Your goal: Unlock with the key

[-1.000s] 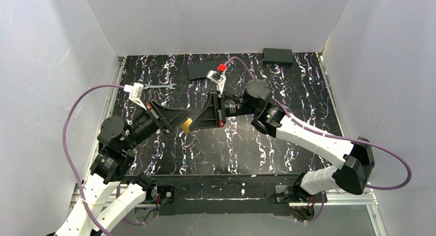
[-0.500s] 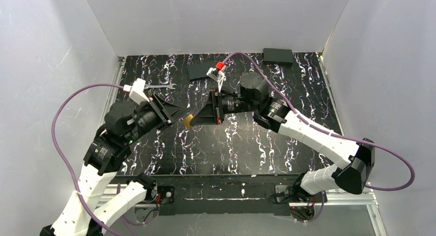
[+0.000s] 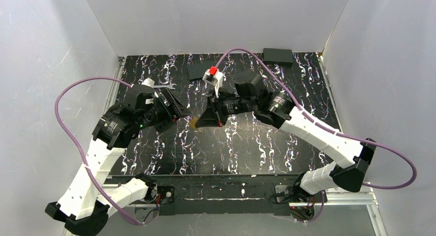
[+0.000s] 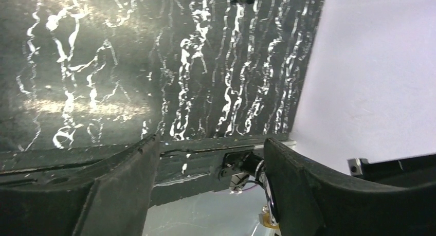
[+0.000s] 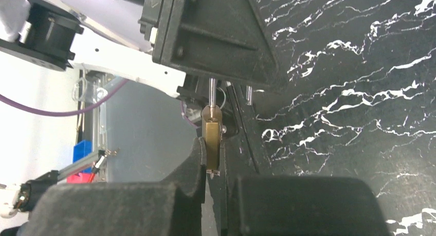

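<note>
My right gripper [image 3: 199, 121] [image 5: 212, 149] is shut on a small brass padlock [image 3: 194, 123] [image 5: 211, 135], held above the middle of the table with its silvery shackle [image 5: 212, 92] pointing at my left gripper. My left gripper [image 3: 181, 114] [image 4: 212, 141] stands open right at the shackle end. In the left wrist view the shackle [image 4: 268, 207] lies beside the inner face of one finger [image 4: 298, 189], and nothing sits between the jaws. A tiny silvery bit [image 5: 213, 173] juts from the padlock's base. The key's black head is hidden.
A silver wrench [image 3: 163, 85] lies at the back left of the marbled black table [image 3: 288, 143]. A dark flat pad [image 3: 198, 70] and a black box [image 3: 277, 56] sit at the back. White walls enclose three sides.
My left gripper has opened and its arm has lowered and swung round, staying at the padlock's shackle end. The right gripper keeps its hold on the padlock and has shifted slightly right.
</note>
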`<state>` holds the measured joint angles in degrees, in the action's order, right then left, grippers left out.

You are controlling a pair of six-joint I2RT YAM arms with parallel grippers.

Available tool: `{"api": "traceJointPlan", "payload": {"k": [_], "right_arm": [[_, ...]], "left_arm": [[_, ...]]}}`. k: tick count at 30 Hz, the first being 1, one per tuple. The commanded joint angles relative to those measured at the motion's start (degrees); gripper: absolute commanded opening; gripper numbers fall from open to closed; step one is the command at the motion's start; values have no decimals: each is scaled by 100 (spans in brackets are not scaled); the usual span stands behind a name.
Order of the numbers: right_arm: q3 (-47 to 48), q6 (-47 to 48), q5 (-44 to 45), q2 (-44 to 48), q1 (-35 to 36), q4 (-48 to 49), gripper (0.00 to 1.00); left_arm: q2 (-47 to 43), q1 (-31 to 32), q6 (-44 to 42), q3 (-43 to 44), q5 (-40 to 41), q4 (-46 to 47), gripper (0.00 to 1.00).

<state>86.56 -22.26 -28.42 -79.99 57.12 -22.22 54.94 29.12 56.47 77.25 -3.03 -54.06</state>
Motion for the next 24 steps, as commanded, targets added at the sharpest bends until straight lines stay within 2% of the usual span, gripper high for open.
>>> {"api": "traceJointPlan", "payload": {"k": [1,8,13,17,20,22,24], "right_arm": [[219,406,-5,295,36,-194,1],[-170,367,-279,541,36,-110,1],[-267,398,-27,672,36,-125,1],[-391,323,681,589,29,-247,1],[-699,41,1225,564,-43,-144,1],[-1041,-301,1322,572,-209,140,1],[-1466,-729,1341,544,-428,524,1]], "left_arm": [[-9,-30,-212,123,797,-788,74],[134,-38,-371,90,831,-759,77],[195,-42,-543,90,726,-710,76],[71,-94,-785,116,1041,-834,76],[-194,-117,-1295,118,1402,-829,77],[-431,-117,-1732,10,1764,-732,83],[-742,-117,-2112,-264,2123,-563,95]]}}
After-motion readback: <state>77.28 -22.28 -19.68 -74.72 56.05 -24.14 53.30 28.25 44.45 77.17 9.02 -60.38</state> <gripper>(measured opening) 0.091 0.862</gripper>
